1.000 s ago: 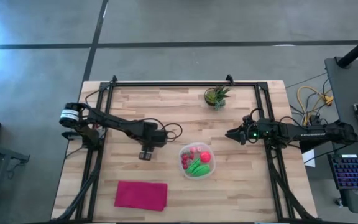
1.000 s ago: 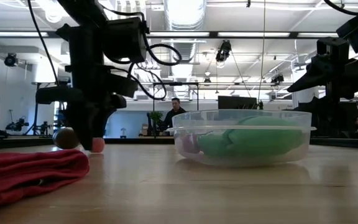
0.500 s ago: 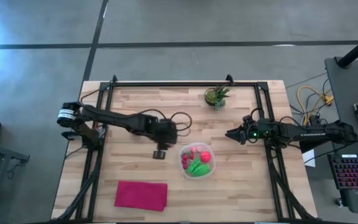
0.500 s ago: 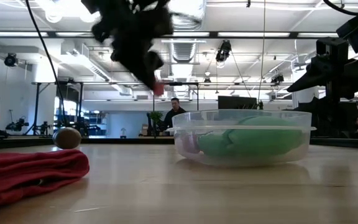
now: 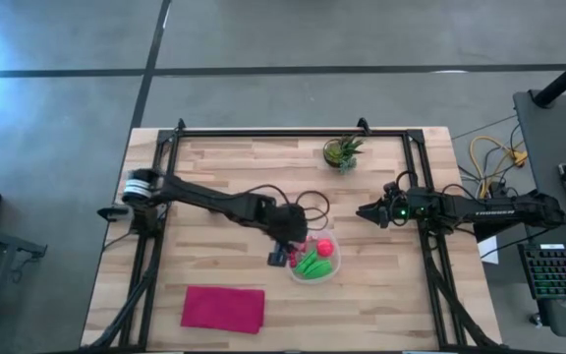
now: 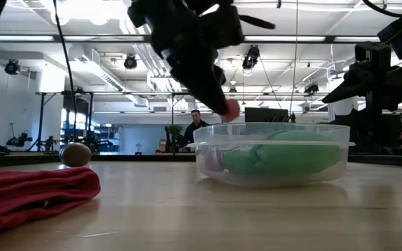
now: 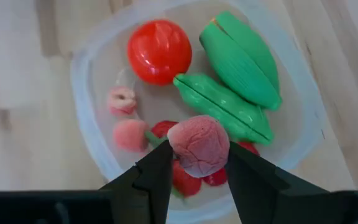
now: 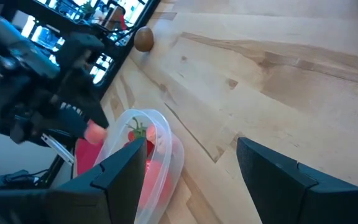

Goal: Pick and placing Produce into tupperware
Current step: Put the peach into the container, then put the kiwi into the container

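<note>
L gripper [image 7: 199, 163] is opening to release a pink round fruit [image 7: 199, 145], which is still between its fingers [image 7: 157, 171]. In the high view it hangs over the 9 o'clock rim of the clear container [image 5: 328, 267]; the low view shows the fruit [image 6: 230, 109] in the air just above the rim [image 6: 271, 128], not touching.

Container sits near table centre, a bit toward 5 o'clock. Inside, per L wrist view: red tomato [image 7: 159, 51], two green long pieces side by side – a wider pod [image 7: 241, 59] and a narrower one [image 7: 222, 106] – plus small pink pieces [image 7: 122, 100] and red bits partly hidden under the round fruit. Low view shows the green mass [image 6: 278, 157] through the wall.

Brown oval piece [image 6: 75, 154] lies on the wood well apart from the container, off to its 9 o'clock in the low view; R wrist view also catches it [image 8: 143, 38].

Magenta cloth [image 5: 223, 307] lies flat at 7 o'clock of the container. Potted plant [image 5: 342, 152] at 12 o'clock, near the table's far edge.

R gripper [image 5: 367, 210] waits at 3 o'clock, off the container, fingers [image 8: 124, 177] spread apart, holding nothing.

A person [image 6: 197, 129] is in the room behind.
</note>
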Robot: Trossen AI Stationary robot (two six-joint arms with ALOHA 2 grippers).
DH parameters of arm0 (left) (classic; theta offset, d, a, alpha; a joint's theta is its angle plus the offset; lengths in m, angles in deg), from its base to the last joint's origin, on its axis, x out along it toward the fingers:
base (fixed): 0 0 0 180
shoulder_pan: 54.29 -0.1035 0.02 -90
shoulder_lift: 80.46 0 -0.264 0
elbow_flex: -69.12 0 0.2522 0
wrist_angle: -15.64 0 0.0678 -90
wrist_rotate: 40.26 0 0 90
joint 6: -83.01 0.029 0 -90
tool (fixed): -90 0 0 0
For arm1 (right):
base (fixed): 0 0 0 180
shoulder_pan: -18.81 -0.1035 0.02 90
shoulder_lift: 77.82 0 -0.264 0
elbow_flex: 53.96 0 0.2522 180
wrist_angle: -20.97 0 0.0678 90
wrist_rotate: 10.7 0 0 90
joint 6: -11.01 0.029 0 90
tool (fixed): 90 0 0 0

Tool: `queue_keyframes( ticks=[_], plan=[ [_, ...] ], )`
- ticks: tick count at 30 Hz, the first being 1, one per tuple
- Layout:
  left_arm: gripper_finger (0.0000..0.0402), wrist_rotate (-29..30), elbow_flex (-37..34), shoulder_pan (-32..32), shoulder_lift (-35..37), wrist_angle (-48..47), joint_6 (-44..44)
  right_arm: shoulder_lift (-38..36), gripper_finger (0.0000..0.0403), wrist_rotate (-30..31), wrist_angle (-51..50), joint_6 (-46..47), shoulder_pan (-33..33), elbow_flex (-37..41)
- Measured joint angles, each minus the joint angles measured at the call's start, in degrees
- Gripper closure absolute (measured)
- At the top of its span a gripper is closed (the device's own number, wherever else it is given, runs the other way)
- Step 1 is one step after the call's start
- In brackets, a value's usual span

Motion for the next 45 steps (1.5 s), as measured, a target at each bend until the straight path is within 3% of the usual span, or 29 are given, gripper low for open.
queue_keyframes(
  ticks=[5,11,13,17,19,22,27,29,38,45],
  plan=[
    [0.0242,-0.03,2.90,0.13,-2.71,-3.44,-5.14,0.02,0.0161,0.00,-0.02,0.00,0.00,0.00],
    [0.0182,0.78,2.99,0.07,-0.65,-8.52,-5.27,0.02,0.0161,0.00,-0.04,-0.27,0.00,0.00],
    [0.0168,4.04,3.09,0.07,1.31,-14.16,-2.50,0.02,0.0161,0.02,-0.02,-0.46,0.00,0.00],
    [0.0160,17.41,2.82,-0.83,4.83,-31.38,1.09,0.02,0.0161,0.00,-0.03,-0.50,0.00,0.00],
    [0.0160,18.35,1.56,-2.84,6.44,-36.64,-0.13,0.06,0.0161,0.00,-0.03,-0.47,-0.02,0.00],
    [0.0160,16.39,-2.16,-6.77,9.25,-37.54,-8.62,0.11,0.0161,0.00,-0.02,-0.55,-0.02,0.00],
    [0.0160,15.77,-7.88,-13.86,11.86,-41.49,-31.04,0.11,0.0161,0.00,-0.02,-0.60,-0.02,0.00],
    [0.0160,16.03,-9.68,-15.52,13.37,-43.51,-32.53,0.11,0.0161,0.00,-0.02,-0.61,0.00,0.00],
    [0.0160,16.72,-17.63,-12.61,24.14,-41.31,11.16,0.11,0.0161,-0.02,-0.02,-0.51,0.00,0.00],
    [0.0160,20.66,-26.82,-13.42,28.82,-39.79,21.88,0.11,0.0161,0.00,-0.02,-1.26,-0.02,0.00]
  ],
)
